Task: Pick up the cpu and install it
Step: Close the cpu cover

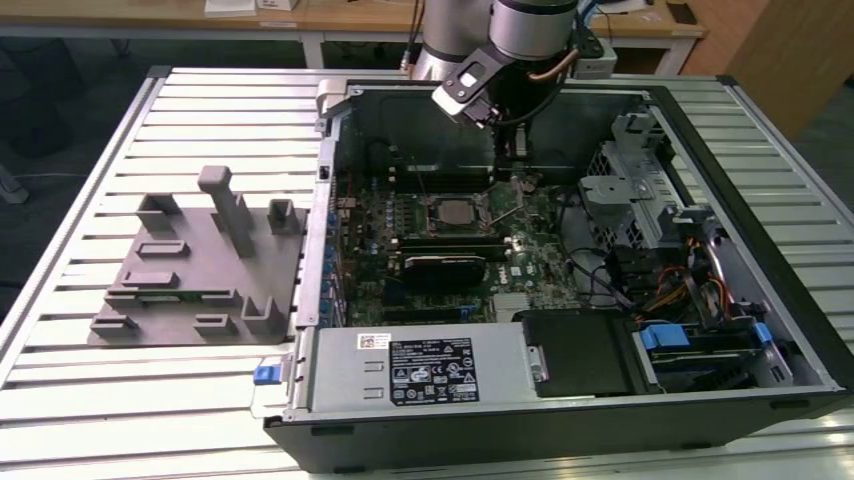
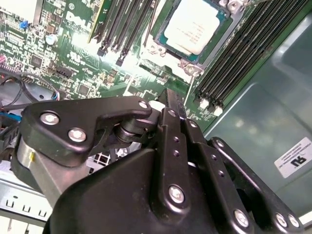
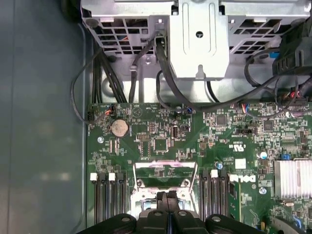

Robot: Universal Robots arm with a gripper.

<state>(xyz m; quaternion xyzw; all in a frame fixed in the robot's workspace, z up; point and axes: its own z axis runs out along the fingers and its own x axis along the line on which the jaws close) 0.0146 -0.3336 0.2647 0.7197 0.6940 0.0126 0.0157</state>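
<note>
Hovers near the socketed cpu (image 2: 195, 27), fingers of the gripper (image 2: 170, 100) pressed together on nothing. Risks knocking it askew through low sideways drift.

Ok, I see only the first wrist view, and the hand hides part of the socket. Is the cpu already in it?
Observer: Yes. In the second wrist view the cpu lies flat in the socket, silvery top up.
Operator: Where am I now?
Observer: In the exterior view the hand hangs inside the open case, to the exterior view's right of the socket.
Operator: And outside the case?
Observer: A grey fixture stands on the table, at the exterior view's left of the case.
</note>
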